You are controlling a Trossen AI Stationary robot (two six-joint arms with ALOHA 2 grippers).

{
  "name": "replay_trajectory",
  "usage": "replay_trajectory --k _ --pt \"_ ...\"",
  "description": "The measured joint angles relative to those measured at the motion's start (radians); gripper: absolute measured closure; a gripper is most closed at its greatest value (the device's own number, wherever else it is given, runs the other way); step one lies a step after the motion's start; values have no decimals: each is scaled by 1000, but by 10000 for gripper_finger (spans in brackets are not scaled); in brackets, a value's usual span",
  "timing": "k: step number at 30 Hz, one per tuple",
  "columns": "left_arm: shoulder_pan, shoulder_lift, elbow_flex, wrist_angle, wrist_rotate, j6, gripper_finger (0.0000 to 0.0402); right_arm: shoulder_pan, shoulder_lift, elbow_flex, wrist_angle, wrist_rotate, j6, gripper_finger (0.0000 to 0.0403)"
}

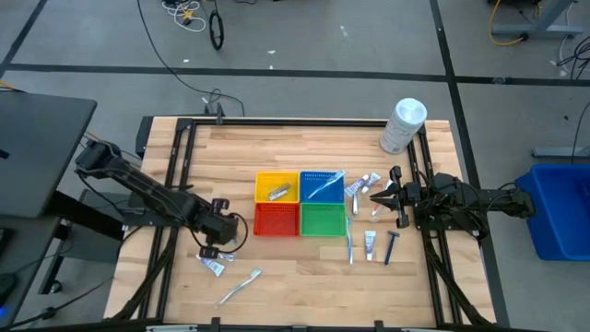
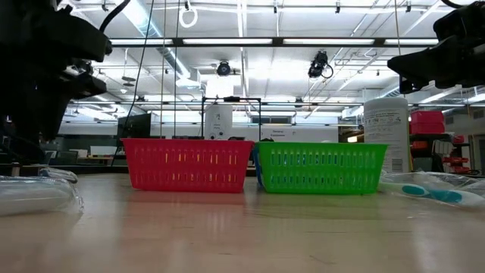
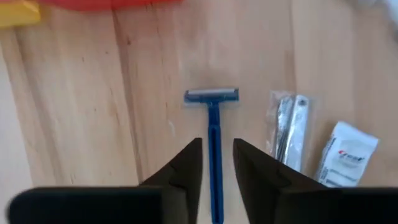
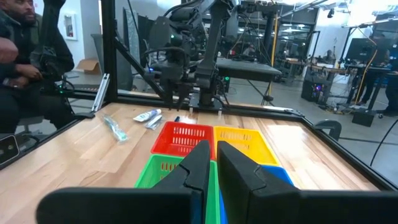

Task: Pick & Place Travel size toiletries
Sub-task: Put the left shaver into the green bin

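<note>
A: L claw (image 3: 216, 163) is low over the bench (image 1: 277, 277), just left of the red basket (image 1: 276, 219). Fingers are part open and straddle the handle of a blue razor (image 3: 212, 134). Razor lies flat, head pointing away from the wrist. Nothing is gripped that I can see; there's a gap on both sides of the handle.

B: How should it do the pick?

A: My judgement: keep the handle centred between the fingers, go down till the tips nearly touch the wood, close square on the handle, not the head. Lift straight up, since a thin clear packet (image 3: 291, 127) and a small white sachet (image 3: 347, 160) lie just beside it and are easy to drag.

B: R claw?

A: R claw (image 1: 377, 195) waits near the right bench edge, pointing at the baskets. Fingers are all but closed, holding nothing, per the R wrist view.

B: Baskets?

A: Four in a block mid-bench. Yellow basket (image 1: 277, 186) holds one small silvery item. Blue basket (image 1: 322, 185) holds one pale slim item, prob a toothbrush. Red looks empty. Green basket (image 1: 322, 219) is bare from above.

B: Loose stock?

A: Tubes and a dark razor (image 1: 391, 246) lie to the right of green. A wrapped toothbrush (image 1: 240, 286) sits near the front edge. A white canister (image 1: 403, 124) stands at the back right, not part of the task.
</note>
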Motion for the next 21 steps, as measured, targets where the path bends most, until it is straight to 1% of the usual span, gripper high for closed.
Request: replay_trajectory --k 5,9,14,21 --pt "-2 34 -17 36 27 -12 234 0 0 0 0 0 0 362" --pt "-1 53 -35 59 40 -33 205 0 0 0 0 0 0 362" --pt "-1 54 -64 71 46 -63 196 0 0 0 0 0 0 362" --pt "-1 54 -67 86 39 -66 206 0 0 0 0 0 0 363"
